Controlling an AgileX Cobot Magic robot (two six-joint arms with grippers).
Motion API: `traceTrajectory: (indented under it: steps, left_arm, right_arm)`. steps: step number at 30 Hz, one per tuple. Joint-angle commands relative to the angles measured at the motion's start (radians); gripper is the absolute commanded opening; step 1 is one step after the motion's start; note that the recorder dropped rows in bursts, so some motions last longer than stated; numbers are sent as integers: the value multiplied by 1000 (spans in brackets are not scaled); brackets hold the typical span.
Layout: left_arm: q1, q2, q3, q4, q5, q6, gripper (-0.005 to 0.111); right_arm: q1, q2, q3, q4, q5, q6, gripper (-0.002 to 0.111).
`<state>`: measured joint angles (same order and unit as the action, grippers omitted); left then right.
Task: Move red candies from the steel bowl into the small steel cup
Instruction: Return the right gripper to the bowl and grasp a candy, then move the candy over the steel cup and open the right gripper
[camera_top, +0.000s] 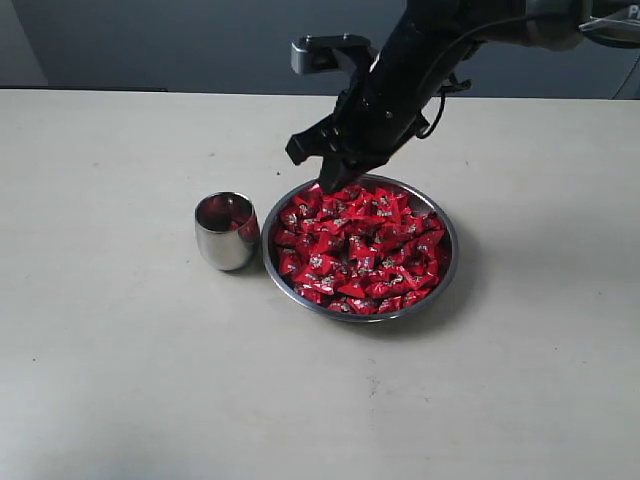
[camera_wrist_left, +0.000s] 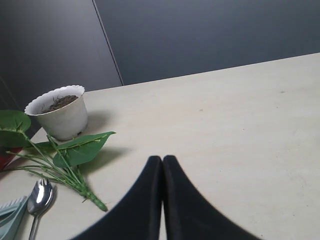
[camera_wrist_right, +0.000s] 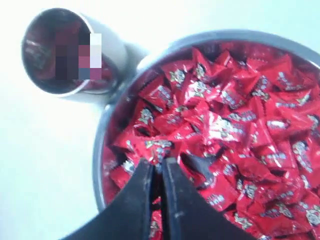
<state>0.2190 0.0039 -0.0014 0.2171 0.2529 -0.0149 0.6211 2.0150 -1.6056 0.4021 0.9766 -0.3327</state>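
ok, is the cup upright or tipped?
Upright: the cup stands on its base beside the bowl, mouth facing up.

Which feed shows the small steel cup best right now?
The exterior view: the small steel cup stands whole and upright, close beside the steel bowl. The right wrist view looks into its mouth, but a patch is blurred out. The left wrist view misses it.
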Motion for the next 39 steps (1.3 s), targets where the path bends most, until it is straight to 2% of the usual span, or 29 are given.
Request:
traceTrajectory:
  steps: [1,6,16,28,29,31,34,35,36,39]
  left_arm:
    - [-3,-4,1,4,-13,-4,0]
    - [-3,-4,1,4,-13,-4,0]
    - [-3,-4,1,4,-13,-4,0]
    - [-3,-4,1,4,-13,-4,0]
    - [-3,-4,1,4,-13,-4,0]
    - [-3,-4,1,4,-13,-4,0]
    - [-3,-4,1,4,-13,-4,0]
    - [-3,-4,1,4,-13,-4,0]
    - [-3,-4,1,4,-13,-4,0]
    - [-3,-4,1,4,-13,-4,0]
  right_arm:
    - [-3,-10,-43,124,-8,-61,1]
    - [1,7,-87,217,-29,-86,1]
    - [98,127,-230,198,-21,-86,1]
    - [118,235,-287,175,3,-86,2]
    - [118,235,-287,173,5,-86,4]
    - [118,239,-287,167,7,-86,14]
    - [118,241,-287,165,11,-86,39]
    - [118,239,-287,165,13,-86,43]
    - [118,235,-287,160,15,-86,46]
    - [110,211,-287,102,22,-67,44]
